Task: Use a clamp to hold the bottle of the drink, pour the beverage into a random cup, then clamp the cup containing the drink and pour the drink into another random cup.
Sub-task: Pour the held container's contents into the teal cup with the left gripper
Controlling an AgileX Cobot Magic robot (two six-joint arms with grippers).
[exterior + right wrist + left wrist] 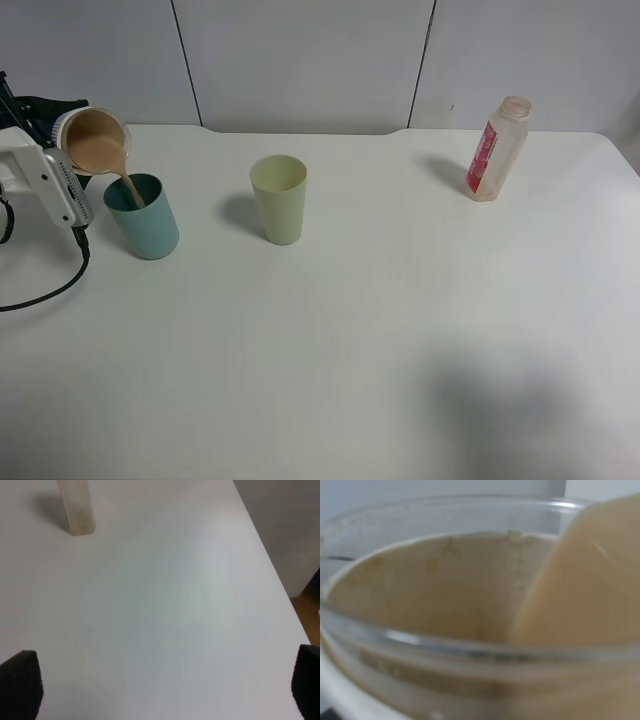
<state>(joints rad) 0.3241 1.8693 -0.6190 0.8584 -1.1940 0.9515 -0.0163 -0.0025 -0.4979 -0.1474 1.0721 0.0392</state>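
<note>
A: Exterior high view first: where is the blue-sleeved cup?
B: At the far left, lifted off the white counter and tipped steeply, its mouth turned toward the camera. The left pincer is pinching it, dark jaw pieces against its side.
A: And the drink?
B: A thin stream of the light brown-pink beverage runs from the cup's rim into the teal tumbler, which stands upright just below it.
A: What does the left wrist camera give?
B: Only the cup's clear rim and the milky liquid inside, very close and blurred.
A: Other things on the counter?
B: A pale yellow-green tumbler stands upright near the middle, well apart from the teal one. The bottle, uncapped with a pink-red label, stands at the far right.
A: The right pincer?
B: Spread wide, holding nothing; its two dark fingertips show at the edges of the right wrist view, over bare counter, with the bottle's base beyond.
</note>
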